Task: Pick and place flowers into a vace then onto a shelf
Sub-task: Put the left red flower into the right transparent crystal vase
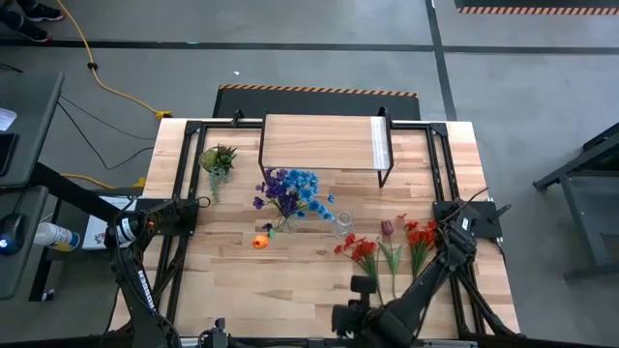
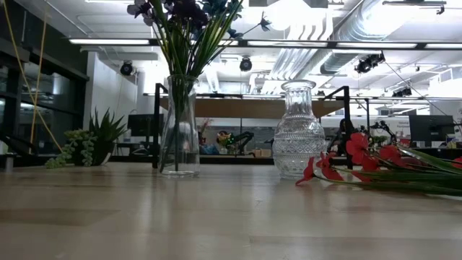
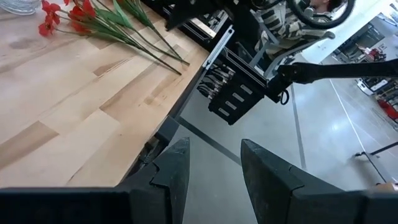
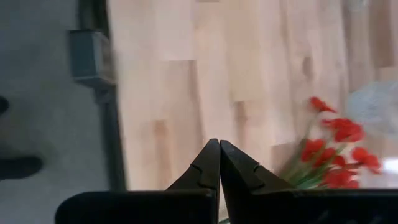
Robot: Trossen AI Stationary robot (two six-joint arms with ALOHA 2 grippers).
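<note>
**Blue and purple blooms are in a vase, red ones lie on the table**

Blue and purple artificial flowers (image 1: 290, 188) with long green stems stand upright in a tall clear glass vase (image 2: 180, 126) near the middle of the big light wooden table (image 1: 290, 290). Just beside it, toward the right arm's side, is a second clear ribbed glass vase (image 2: 298, 130) with nothing showing in it. Red long-stemmed flowers (image 1: 387, 246) lie flat on the table next to that one, and a small orange bloom (image 1: 259, 242) lies on the other side of the tall vase. The low wood-plank shelf with thin black legs (image 1: 324, 143) sits at the far edge, nothing on top of it. A small green spiky plant (image 1: 219, 159) is off to its left.

Left gripper (image 3: 214, 165) hangs past the table's edge over the floor, fingers partly apart, holding nothing. Right gripper (image 4: 219, 163) is at the near edge with fingers pressed together, also empty.
</note>
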